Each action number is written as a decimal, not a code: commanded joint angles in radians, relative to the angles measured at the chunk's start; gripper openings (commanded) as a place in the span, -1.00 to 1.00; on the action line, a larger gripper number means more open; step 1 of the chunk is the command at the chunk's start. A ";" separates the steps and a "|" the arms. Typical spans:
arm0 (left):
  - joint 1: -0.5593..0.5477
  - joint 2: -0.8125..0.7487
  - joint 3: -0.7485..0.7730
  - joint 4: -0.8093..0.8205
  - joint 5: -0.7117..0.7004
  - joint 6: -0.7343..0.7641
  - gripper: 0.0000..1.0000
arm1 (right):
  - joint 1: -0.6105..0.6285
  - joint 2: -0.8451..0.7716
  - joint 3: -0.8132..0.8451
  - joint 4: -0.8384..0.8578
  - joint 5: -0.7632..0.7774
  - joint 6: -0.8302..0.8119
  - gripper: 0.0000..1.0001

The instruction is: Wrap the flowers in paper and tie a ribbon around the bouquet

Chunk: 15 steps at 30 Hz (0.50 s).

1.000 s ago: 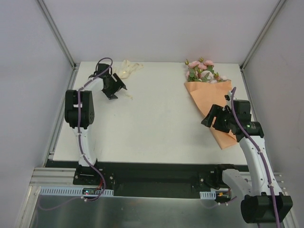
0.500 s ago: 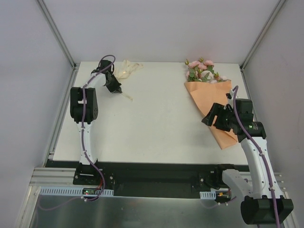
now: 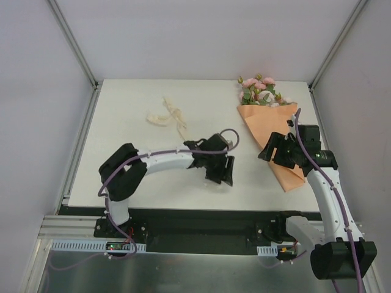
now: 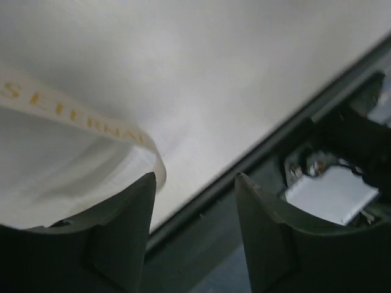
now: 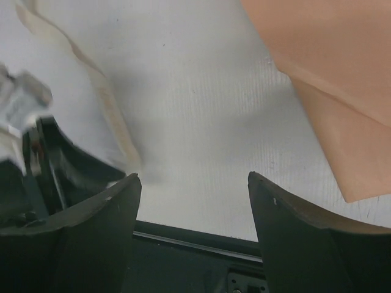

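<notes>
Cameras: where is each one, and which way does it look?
Top: high behind the arms, looking down at table, ribbon, bouquet; both arms show.
Left wrist: on the left arm, looking past its fingers at ribbon and table edge.
Right wrist: on the right arm, looking past its fingers at the paper.
Shared: top and left wrist both see the ribbon.

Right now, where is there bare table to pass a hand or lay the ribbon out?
Bare: the far centre of the table, between the ribbon and the bouquet, and the far-left corner. Crowded: near left, under the left arm and left hand; right side, where the right hand hovers over the bouquet.
</notes>
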<state>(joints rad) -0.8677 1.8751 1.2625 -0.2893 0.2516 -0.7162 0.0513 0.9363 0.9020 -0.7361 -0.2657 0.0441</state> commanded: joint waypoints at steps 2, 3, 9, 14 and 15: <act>0.053 -0.192 -0.081 0.021 0.135 0.007 0.45 | 0.007 0.038 -0.005 0.030 -0.019 -0.004 0.48; 0.087 -0.218 -0.124 0.030 0.155 0.004 0.50 | 0.018 0.038 -0.026 0.059 -0.033 -0.006 0.48; 0.361 -0.317 -0.204 0.050 0.250 -0.023 0.59 | 0.123 0.128 -0.068 0.164 -0.127 -0.039 0.52; 0.525 -0.288 -0.218 0.058 0.209 -0.089 0.59 | 0.324 0.319 -0.015 0.188 -0.003 -0.070 0.56; 0.561 -0.274 -0.195 0.056 0.201 -0.075 0.61 | 0.347 0.352 -0.003 0.184 0.023 -0.075 0.56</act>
<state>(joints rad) -0.3752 1.5955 1.0561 -0.2298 0.4431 -0.7685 0.2947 1.1816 0.8467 -0.5941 -0.3256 0.0090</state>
